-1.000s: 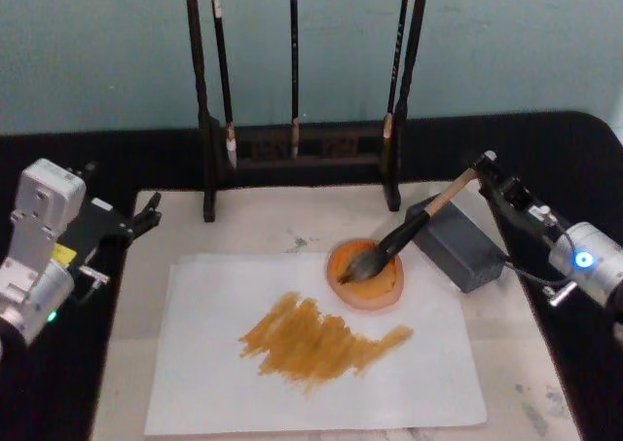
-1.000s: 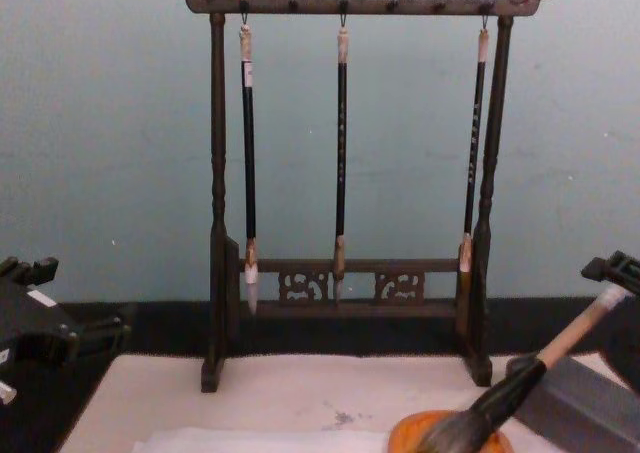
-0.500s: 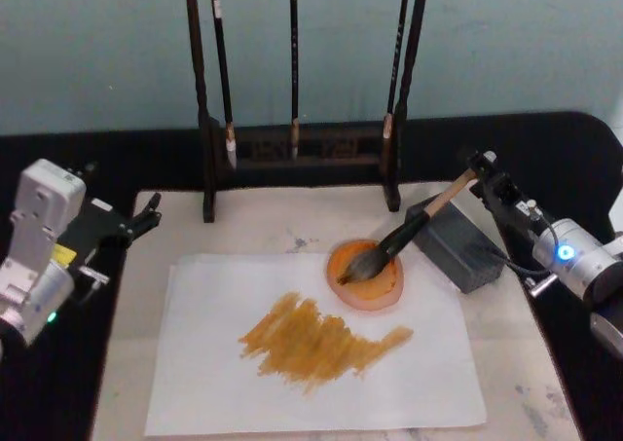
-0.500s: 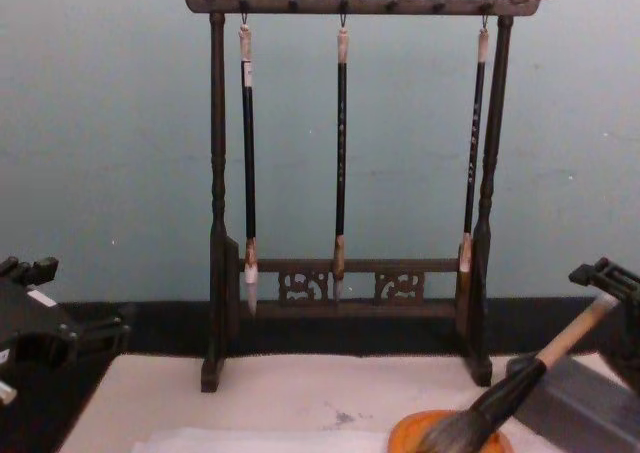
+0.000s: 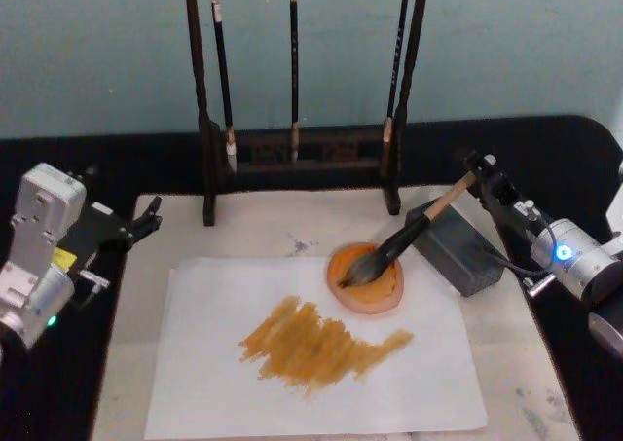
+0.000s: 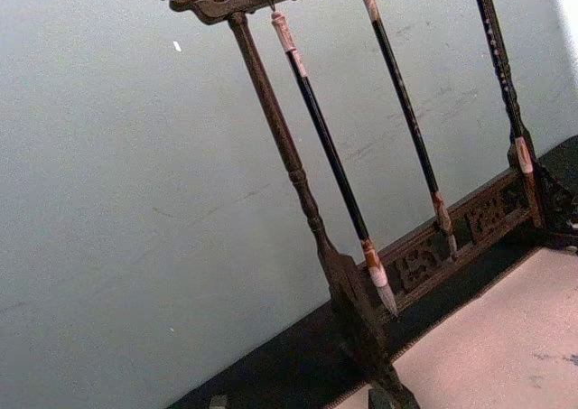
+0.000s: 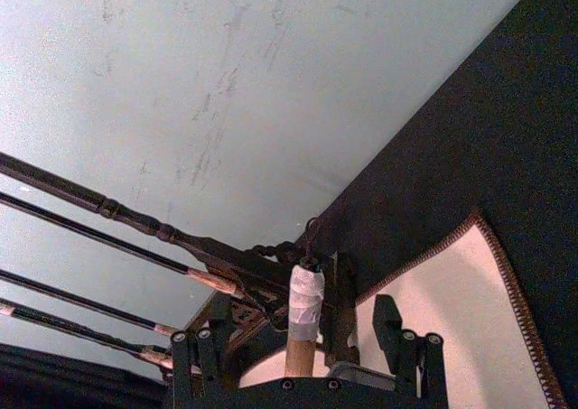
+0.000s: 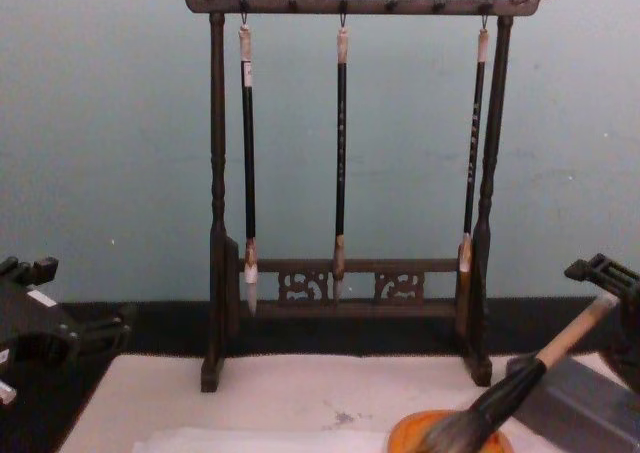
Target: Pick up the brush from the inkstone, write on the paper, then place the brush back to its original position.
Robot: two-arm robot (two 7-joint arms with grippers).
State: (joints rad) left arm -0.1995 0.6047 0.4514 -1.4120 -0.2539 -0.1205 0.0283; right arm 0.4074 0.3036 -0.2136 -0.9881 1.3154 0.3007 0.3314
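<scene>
The brush [image 5: 404, 241] lies slanted, its bushy bristles in an orange round dish [image 5: 380, 293] and its black shaft propped on the dark grey inkstone block [image 5: 462, 251]. My right gripper [image 5: 482, 171] is at the brush's white end cap [image 7: 305, 296]. It is open, one finger on each side of the handle and neither touching it. In the chest view the brush [image 8: 520, 388] rises toward that gripper [image 8: 600, 273]. The paper [image 5: 214, 363] lies flat in front and carries orange-brown strokes [image 5: 316, 342]. My left gripper [image 5: 146, 217] is parked, open, at the mat's left edge.
A dark wooden rack [image 8: 340, 3] with three thin hanging brushes [image 8: 341, 153] stands along the back of the beige mat [image 5: 263, 229]. A black tabletop surrounds the mat, and a pale green wall rises behind it. The rack's posts stand close behind the dish.
My right gripper has slid a little leftward along the table to the brush's end cap. The brush, the paper and the left arm have not moved.
</scene>
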